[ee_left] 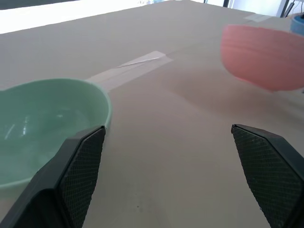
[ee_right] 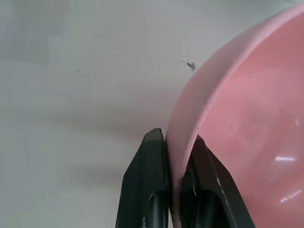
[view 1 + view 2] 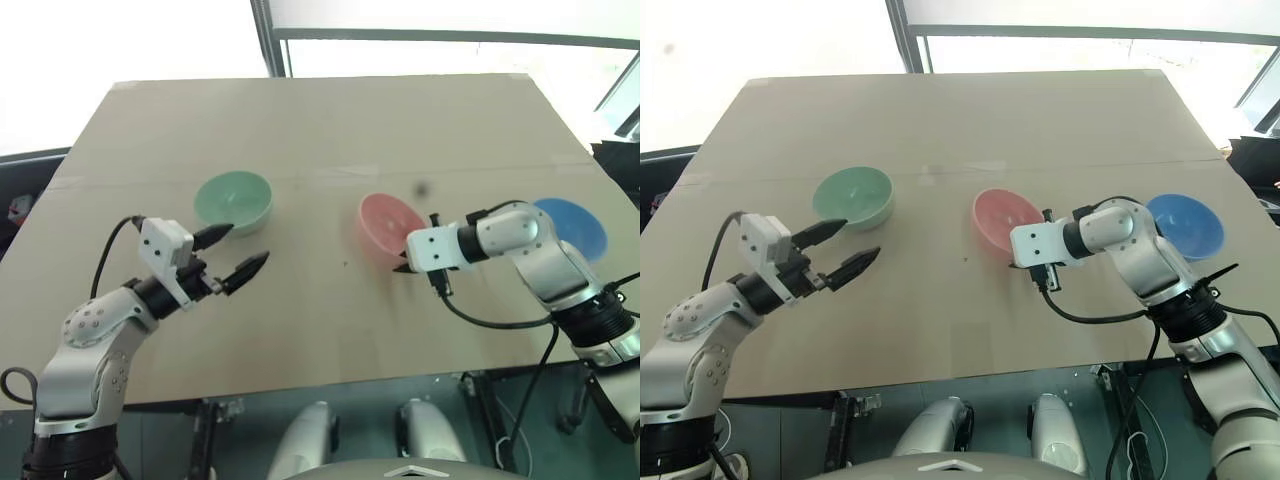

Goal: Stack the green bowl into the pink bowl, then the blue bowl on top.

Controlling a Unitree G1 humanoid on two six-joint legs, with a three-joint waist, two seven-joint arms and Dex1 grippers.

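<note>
L pincer [image 3: 231, 251] released, green bowl [image 3: 233, 199] just above it, centre-left | R pincer [image 2: 172, 183] clenched on pink bowl [image 3: 388, 225] rim, centre | blue bowl [image 3: 574, 224] far right on worktop [image 3: 330, 120]

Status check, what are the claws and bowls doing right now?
Right claw shut on pink bowl rim, bowl tilted. Left claw open beside green bowl, not touching. Blue bowl untouched behind right arm.

no readable text, labels, brands, numbers, signs anywhere
</note>
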